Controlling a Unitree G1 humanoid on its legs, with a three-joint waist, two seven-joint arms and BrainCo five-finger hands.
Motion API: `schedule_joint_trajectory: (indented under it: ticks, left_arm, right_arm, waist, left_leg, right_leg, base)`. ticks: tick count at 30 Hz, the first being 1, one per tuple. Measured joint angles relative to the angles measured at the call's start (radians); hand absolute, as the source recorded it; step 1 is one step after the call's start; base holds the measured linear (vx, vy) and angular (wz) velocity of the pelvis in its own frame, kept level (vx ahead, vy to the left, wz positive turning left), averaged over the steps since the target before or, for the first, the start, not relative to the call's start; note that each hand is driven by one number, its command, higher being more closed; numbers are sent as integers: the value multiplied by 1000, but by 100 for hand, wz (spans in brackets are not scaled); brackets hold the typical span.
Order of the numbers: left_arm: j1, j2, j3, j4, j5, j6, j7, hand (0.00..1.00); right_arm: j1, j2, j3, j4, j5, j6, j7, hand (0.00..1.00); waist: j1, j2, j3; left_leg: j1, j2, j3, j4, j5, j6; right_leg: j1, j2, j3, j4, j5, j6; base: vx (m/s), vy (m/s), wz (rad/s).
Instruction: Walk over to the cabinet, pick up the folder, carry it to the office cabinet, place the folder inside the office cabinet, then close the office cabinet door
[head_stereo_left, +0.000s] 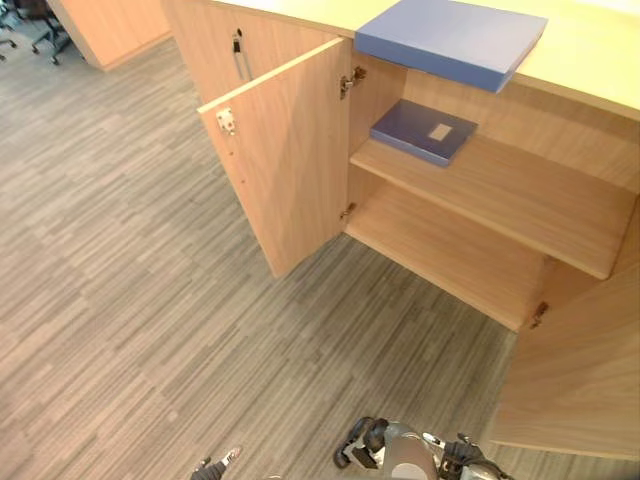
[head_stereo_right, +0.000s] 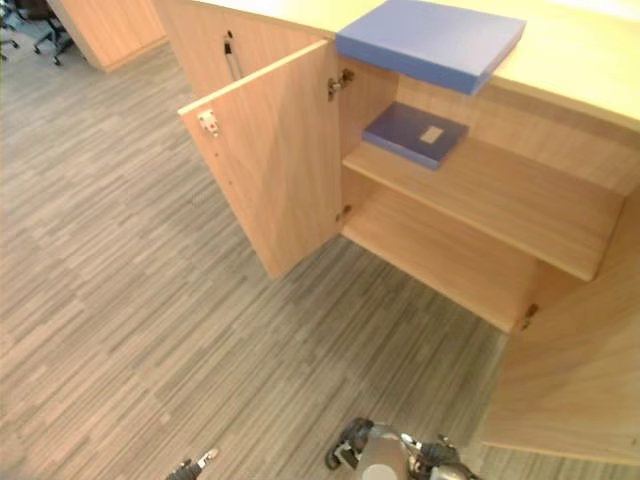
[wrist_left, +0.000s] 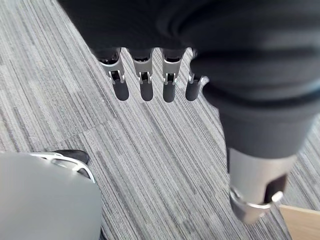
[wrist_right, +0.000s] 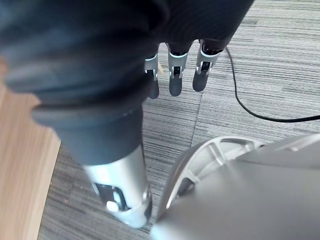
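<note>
A light blue folder (head_stereo_left: 452, 40) lies flat on top of the wooden office cabinet (head_stereo_left: 600, 60), overhanging its front edge. A darker blue folder (head_stereo_left: 424, 131) with a pale label rests on the upper shelf (head_stereo_left: 520, 195) inside. Both cabinet doors stand open: the left door (head_stereo_left: 285, 160) swings out toward me, and the right door (head_stereo_left: 580, 370) is at the right edge. My left hand (wrist_left: 145, 82) hangs over the carpet with straight fingers and holds nothing. My right hand (wrist_right: 172, 75) also hangs open and empty, beside the right door's wood.
The lower shelf (head_stereo_left: 450, 260) is bare. A closed neighbouring door with a dark handle (head_stereo_left: 238, 55) sits left of the open one. Another wooden unit (head_stereo_left: 110, 25) and office chairs (head_stereo_left: 40, 30) stand at the far left. Grey striped carpet (head_stereo_left: 130, 280) spreads before the cabinet.
</note>
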Motion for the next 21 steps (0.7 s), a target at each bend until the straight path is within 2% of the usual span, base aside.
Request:
schedule_joint_trajectory:
  ticks: [2,3,4,5,7,10,14,15,18,19,21]
  left_arm:
    - [-11,4,-16,0,-9,-1,-1,0]
    - [-11,4,-19,0,-9,-3,-1,0]
    - [-10,6,-19,0,-10,-5,-1,0]
    - [-11,5,-16,-1,-10,-8,-1,0]
    - [-10,4,8,-18,-14,-13,-1,0]
    - [-8,-10,49,-40,-32,-14,0,0]
    - [4,-21,83,-59,-33,-16,2,0]
    - [6,-21,86,-60,-35,-18,3,0]
    - [7,-19,85,-59,-35,-22,4,0]
    - [8,-18,84,-58,-35,-23,4,0]
    - [16,-18,79,-56,-35,-23,4,0]
  right_arm:
    - [7,-3,12,3,10,0,-1,0]
    - [6,-5,16,1,18,-1,-1,0]
    - [5,-5,16,1,21,-3,-1,0]
    - [9,-3,16,1,36,-3,-1,0]
    - [25,-1,15,0,36,-1,-2,0]
    - [30,-3,16,-1,35,1,-6,0]
    - [28,3,62,-17,31,1,-6,0]
    - [29,9,82,-21,28,1,-6,0]
    - [34,14,86,-27,8,1,-6,0]
    - [44,12,85,-34,-2,0,-6,0]
    - [48,7,76,-29,-3,3,-6,0]
  waist:
    - [-1,-4,2]
    - [0,2,-3]
    - [2,4,-4]
    - [0,5,-4]
    - [5,0,-2]
    - [34,-7,7]
    - [56,-9,9]
    - [60,-9,9]
    - [62,-12,9]
    - [62,-14,8]
    - [62,-9,5]
  left_leg:
    - [-101,58,-28,322,44,-107]
    - [-137,67,-38,433,52,-121]
    - [-156,69,-39,489,52,-120]
    - [-198,81,-33,574,43,-105]
    - [-254,84,-26,596,13,-70]
    - [-339,62,-66,479,-21,-18]
    - [-375,42,-223,194,-10,-21]
    - [-374,44,-277,118,4,-28]
    - [-370,40,-341,17,54,-29]
    - [-368,24,-348,-15,85,-32]
    - [-346,-3,-356,-105,197,-44]
  right_leg:
    - [53,56,43,-66,21,-14]
    - [70,83,69,-95,29,-12]
    - [83,101,83,-115,34,-10]
    - [121,143,119,-168,48,3]
    - [157,179,165,-220,66,0]
    - [202,192,255,-249,82,-9]
    - [258,190,357,-270,90,-11]
    - [270,186,388,-274,84,0]
    - [295,156,446,-262,58,44]
    - [303,131,464,-256,49,69]
    - [320,102,491,-263,44,112]
  base:
    - [119,-115,-59]
    - [92,-24,-84]
    - [147,0,-91]
    - [124,-19,-69]
    - [142,-41,-67]
    - [129,-10,-93]
    - [168,51,-91]
    - [193,155,-69]
    - [259,233,-60]
    - [418,393,-36]
    - [403,392,-37]
